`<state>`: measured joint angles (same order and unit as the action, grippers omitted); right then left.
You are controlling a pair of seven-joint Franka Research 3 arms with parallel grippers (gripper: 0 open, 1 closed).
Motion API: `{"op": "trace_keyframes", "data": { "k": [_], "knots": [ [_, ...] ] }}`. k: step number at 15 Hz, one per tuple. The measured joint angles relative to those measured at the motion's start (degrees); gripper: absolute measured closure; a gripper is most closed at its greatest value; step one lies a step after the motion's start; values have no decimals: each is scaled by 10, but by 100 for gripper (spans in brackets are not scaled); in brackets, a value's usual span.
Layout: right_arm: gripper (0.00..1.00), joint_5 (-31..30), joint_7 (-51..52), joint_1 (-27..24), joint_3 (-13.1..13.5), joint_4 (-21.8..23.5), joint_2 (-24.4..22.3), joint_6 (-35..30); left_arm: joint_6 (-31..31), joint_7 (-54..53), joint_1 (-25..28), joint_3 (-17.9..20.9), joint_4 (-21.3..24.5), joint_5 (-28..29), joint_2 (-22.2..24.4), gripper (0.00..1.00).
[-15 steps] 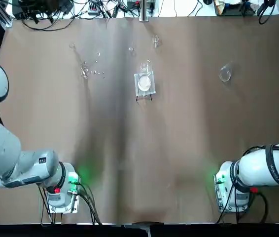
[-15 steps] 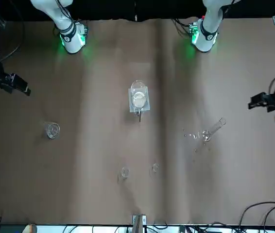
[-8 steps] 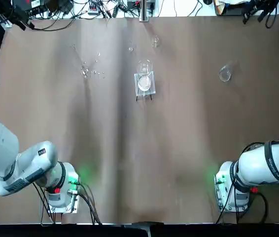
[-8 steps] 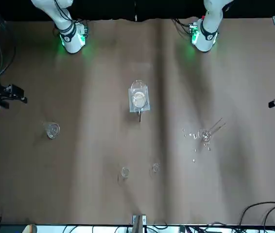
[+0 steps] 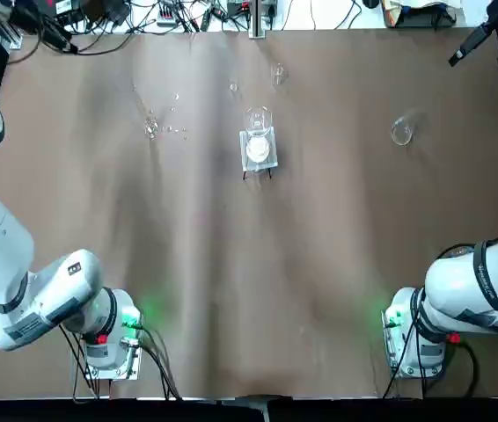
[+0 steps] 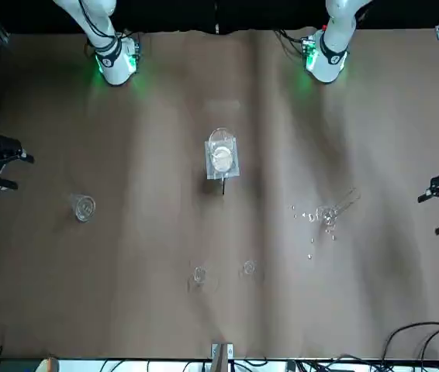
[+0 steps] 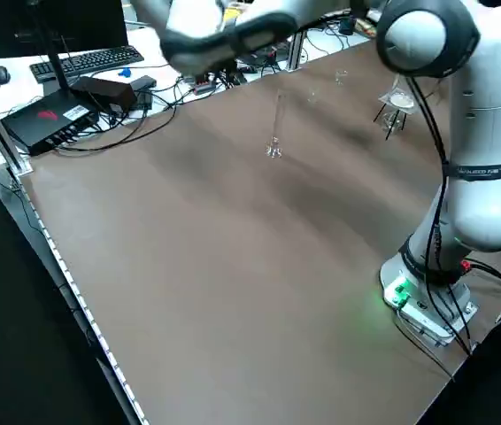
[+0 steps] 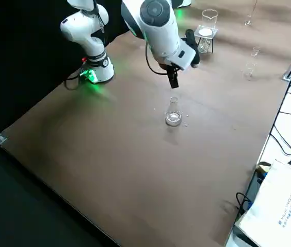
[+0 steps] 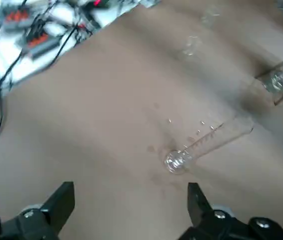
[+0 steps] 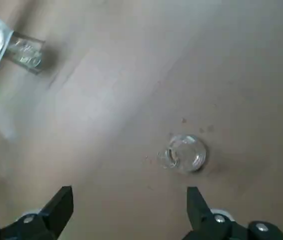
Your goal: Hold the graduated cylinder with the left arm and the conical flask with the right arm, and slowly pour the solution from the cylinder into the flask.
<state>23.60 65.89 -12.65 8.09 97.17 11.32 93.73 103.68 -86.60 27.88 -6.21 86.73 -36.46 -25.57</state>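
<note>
The graduated cylinder (image 6: pixel 332 211) stands as a thin clear tube on the robot's left half of the table, also seen in the left side view (image 7: pixel 276 128). In the left wrist view the cylinder (image 9: pixel 201 142) lies ahead of my left gripper (image 9: pixel 129 200), which is open and apart from it. The left gripper (image 6: pixel 437 211) hovers outside the cylinder, near the table's side edge. The conical flask (image 6: pixel 84 207) stands on the robot's right half. My right gripper (image 10: pixel 129 202) is open above the flask (image 10: pixel 184 152), apart from it; in the front view the right gripper (image 6: pixel 12 169) sits outside the flask.
A clear beaker (image 6: pixel 221 153) over a white disc stands on a small stand at the table's middle. Two tiny glass cups (image 6: pixel 198 275) (image 6: pixel 248 268) sit near the far edge. Cables and electronics (image 5: pixel 170 13) lie beyond the far edge.
Both grippers have moved lower over the table, each staying outside its glass. The cylinder, flask and beaker have not moved.
</note>
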Motion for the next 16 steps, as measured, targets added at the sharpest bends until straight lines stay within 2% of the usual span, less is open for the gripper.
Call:
{"op": "trace_keyframes", "data": {
  "k": [2, 5, 10, 11, 14, 16],
  "knots": [
    [0, 21, 76, -1, 0, 0, 4, -2, 0, -123, 14, 0, 0, -57, -31, 0],
    [0, 67, 174, -15, 0, 0, 20, -10, -18, -237, 24, 0, 1, -99, -70, 0],
    [0, 115, 349, -47, 0, 0, 40, -44, -107, -337, 17, -2, 3, -164, -137, 0],
    [0, 140, 396, -57, 0, 0, 49, -55, -145, -350, 12, -5, 4, -189, -171, 0],
    [0, 167, 457, -69, 0, 0, 68, -77, -187, -367, 7, -7, 3, -194, -201, 0],
    [0, 182, 491, -74, 0, 0, 81, -83, -206, -419, 7, -7, 3, -195, -209, 0]
  ]
}}
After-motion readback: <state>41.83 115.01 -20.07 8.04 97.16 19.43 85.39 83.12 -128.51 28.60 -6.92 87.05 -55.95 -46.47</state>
